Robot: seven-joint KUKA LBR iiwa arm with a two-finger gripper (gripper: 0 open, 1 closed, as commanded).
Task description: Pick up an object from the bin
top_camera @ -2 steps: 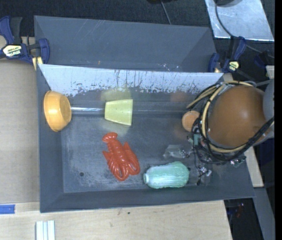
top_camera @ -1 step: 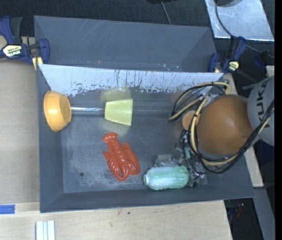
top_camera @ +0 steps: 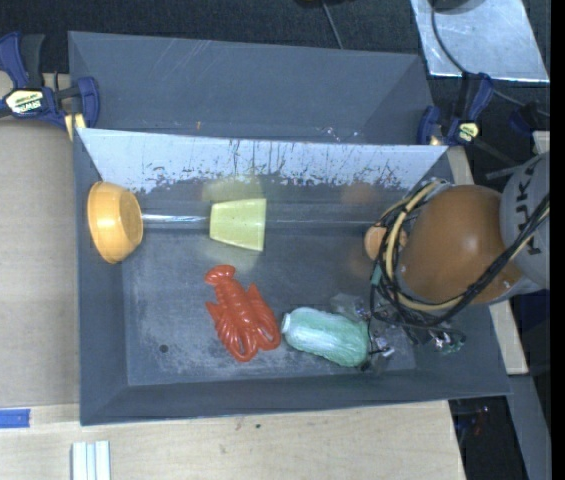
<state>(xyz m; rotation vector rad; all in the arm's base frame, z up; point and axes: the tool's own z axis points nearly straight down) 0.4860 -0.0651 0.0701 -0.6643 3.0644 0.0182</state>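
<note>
Near the grey metal bin's point(top_camera: 262, 393) front right corner, my end effector point(top_camera: 377, 341) sits against a pale green ribbed plastic vegetable point(top_camera: 324, 335); I cannot tell its grip state. A red plastic lobster point(top_camera: 241, 314) lies just left.

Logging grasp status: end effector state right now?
End effector: cannot be told; it sits at the right end of the pale green toy.
</note>
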